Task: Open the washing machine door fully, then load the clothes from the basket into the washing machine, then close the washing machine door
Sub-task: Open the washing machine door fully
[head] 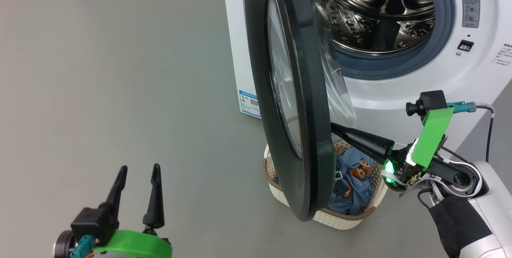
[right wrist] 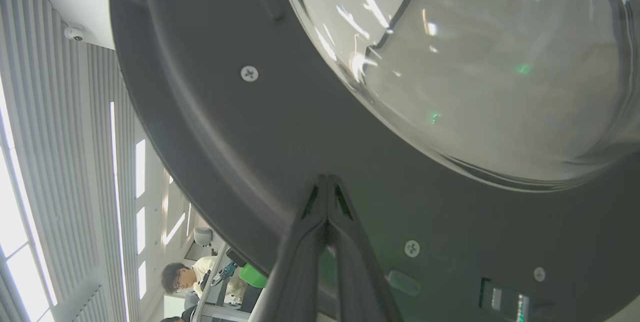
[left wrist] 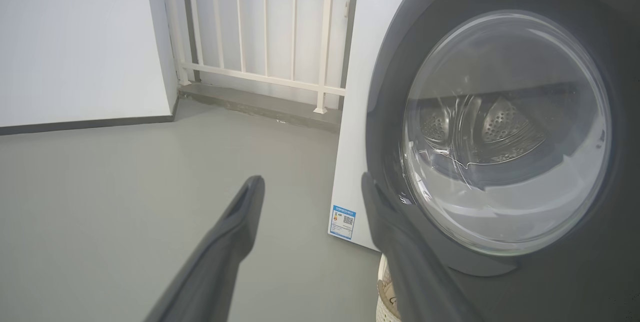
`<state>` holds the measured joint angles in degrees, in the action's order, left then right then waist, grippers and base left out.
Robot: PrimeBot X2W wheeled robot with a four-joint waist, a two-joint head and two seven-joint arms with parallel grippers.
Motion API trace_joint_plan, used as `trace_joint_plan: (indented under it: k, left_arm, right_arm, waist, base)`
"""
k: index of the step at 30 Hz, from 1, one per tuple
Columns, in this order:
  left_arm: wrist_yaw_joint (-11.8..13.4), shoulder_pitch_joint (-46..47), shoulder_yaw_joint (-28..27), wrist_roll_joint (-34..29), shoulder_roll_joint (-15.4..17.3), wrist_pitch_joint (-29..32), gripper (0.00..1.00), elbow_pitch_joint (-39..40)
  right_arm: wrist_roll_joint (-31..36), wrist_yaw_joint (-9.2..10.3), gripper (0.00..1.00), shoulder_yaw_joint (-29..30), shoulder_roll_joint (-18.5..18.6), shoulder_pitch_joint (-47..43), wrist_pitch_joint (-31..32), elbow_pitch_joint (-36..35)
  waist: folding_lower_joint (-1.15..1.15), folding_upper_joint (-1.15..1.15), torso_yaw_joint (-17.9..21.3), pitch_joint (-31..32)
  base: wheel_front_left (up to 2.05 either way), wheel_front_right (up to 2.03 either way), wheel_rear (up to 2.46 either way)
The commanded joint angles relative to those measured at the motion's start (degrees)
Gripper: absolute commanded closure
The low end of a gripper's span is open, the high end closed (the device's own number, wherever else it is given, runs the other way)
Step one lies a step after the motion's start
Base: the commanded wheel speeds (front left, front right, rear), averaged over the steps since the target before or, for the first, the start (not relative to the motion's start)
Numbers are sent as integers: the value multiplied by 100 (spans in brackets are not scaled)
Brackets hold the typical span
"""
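The white washing machine [head: 400, 90] stands at the upper right, its steel drum showing. The washing machine door [head: 304, 102], black-rimmed with a glass bowl, stands partly open, edge-on to the head view; its outer face [left wrist: 505, 132] fills the right of the left wrist view. My right gripper [head: 334, 127] is shut, its tips pressed against the door's inner rim [right wrist: 280, 127], fingertips [right wrist: 327, 182] together with nothing between them. Under the door sits the cream basket [head: 340, 215] holding blue printed clothes [head: 354, 182]. My left gripper [head: 138, 168] hangs open over bare floor at the lower left, apart from the door.
Grey floor [head: 120, 70] spreads to the left of the machine. A white railing [left wrist: 265, 27] and a white wall [left wrist: 80, 37] stand beyond it. A blue label [head: 249, 104] marks the machine's lower side corner. A seated person [right wrist: 182, 277] appears past the door's edge.
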<state>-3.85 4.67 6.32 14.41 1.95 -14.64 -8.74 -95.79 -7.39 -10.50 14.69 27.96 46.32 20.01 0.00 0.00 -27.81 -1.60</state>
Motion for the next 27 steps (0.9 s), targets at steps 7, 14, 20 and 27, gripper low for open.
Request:
trace_joint_plan:
  k: [7,14,20,27]
  left_arm:
    - [43,115,-200,-14,93,-36,0,165]
    - [44,93,-215,-10,93,-36,0,161]
    - [36,88,-213,-8,93,-36,0,154]
    - [35,79,-220,23,93,-36,0,142]
  right_arm:
    - [107,-10,100,30,-55,23,73,-201]
    - [145,-10,100,199,-69,-9,7,-283]
    - [328,-10,0,307,-113,-13,-220,-365]
    - [606,-10,0,335,-173,-127,-533,-817]
  waist:
    - [0,0,134,19]
    - [0,0,328,103]
    - [0,0,562,139]
    - [0,0,909,148]
  base:
    - [0,0,0]
    - [0,0,0]
    - [0,0,0]
    - [0,0,0]
